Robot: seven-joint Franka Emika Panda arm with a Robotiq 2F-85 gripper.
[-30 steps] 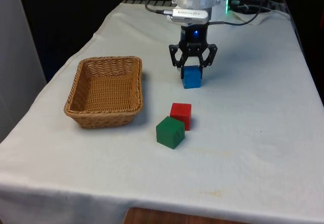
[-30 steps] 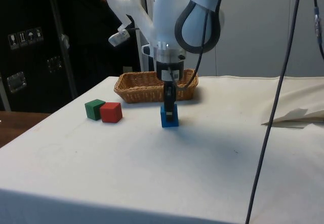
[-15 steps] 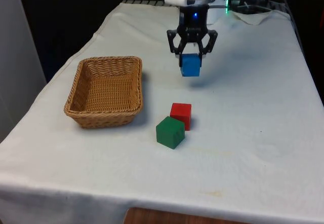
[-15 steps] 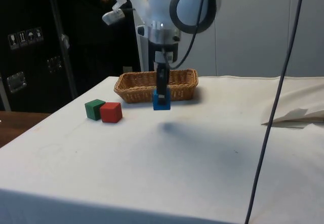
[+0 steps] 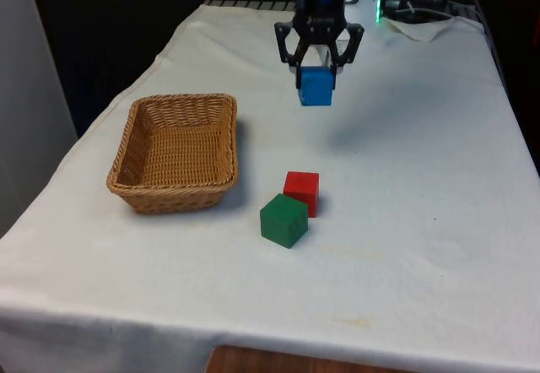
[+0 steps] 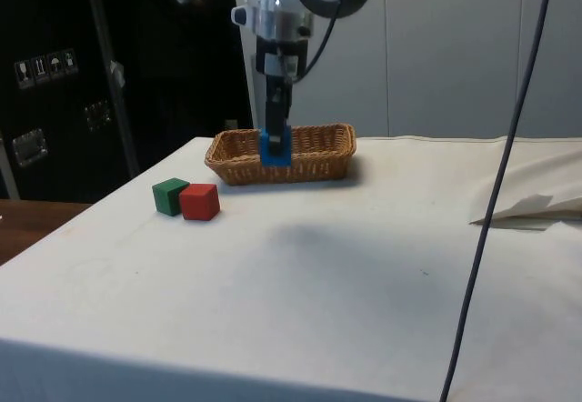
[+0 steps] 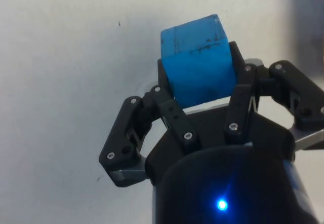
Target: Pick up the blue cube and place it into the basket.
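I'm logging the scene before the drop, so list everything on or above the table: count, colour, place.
blue cube: one, blue, clear of the cloth, held between the gripper's fingers, to the front view's right of the basket.
basket: one, tan wicker, rectangular, on the table toward the front view's left; nothing in it.
red cube: one, red, on the cloth, touching the green cube.
green cube: one, green, on the cloth just nearer the front camera than the red cube.
table: one, under a white cloth.
gripper: one, black, shut on the blue cube.
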